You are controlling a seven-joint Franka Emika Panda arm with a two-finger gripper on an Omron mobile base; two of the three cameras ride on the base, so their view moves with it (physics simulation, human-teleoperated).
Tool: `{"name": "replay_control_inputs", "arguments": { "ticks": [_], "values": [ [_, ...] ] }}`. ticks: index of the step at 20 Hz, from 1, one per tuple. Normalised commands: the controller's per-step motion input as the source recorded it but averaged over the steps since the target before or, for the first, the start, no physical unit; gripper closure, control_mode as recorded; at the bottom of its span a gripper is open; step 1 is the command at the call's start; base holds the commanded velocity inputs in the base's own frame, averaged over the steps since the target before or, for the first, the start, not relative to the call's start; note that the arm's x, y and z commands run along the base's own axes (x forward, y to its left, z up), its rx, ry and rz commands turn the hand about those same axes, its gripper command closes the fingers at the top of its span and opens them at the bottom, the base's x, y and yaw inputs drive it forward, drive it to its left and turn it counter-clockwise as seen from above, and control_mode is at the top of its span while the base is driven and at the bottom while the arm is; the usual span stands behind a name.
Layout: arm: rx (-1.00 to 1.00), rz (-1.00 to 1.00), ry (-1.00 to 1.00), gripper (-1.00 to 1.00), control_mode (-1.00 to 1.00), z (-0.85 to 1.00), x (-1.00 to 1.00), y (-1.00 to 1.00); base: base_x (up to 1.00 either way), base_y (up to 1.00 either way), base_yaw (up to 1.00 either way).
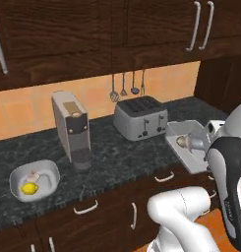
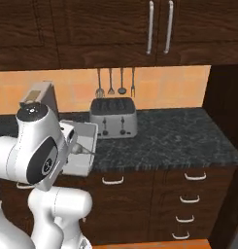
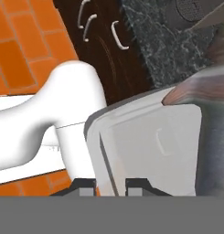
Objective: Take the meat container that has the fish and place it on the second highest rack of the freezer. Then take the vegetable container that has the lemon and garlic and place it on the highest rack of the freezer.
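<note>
The meat container (image 1: 177,132) is a grey straight-walled tray, tilted and off the counter at its front edge. The silvery fish (image 1: 189,142) lies inside it. My gripper (image 3: 110,184) is shut on the tray's near wall (image 3: 145,137), which passes between the two fingertips (image 3: 86,185). In the hand view the fish (image 3: 213,119) fills the right side. From the right base view the meat container (image 2: 85,133) sits beside my wrist with the fish (image 2: 83,149) in it. The rounded vegetable container (image 1: 48,170) rests at the counter's left, holding the lemon (image 1: 28,188) and the garlic (image 1: 33,175).
A silver toaster (image 1: 140,118) stands at the back of the dark counter (image 1: 117,157), and a coffee machine (image 1: 70,129) is left of it. Utensils (image 1: 127,86) hang on the wall under the upper cabinets. Drawers with handles (image 2: 188,199) line the front below.
</note>
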Motion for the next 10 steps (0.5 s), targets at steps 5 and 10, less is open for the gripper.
{"name": "replay_control_inputs", "arguments": {
  "ticks": [5, 10],
  "values": [
    [0.00, 0.00, 0.00, 1.00, 1.00, 0.00, 0.00, 0.00, -0.04, 0.00, -0.94],
    [0.00, 0.00, 0.00, 1.00, 1.00, 0.00, 0.00, 0.00, 0.00, 0.00, -0.97]
  ]
}}
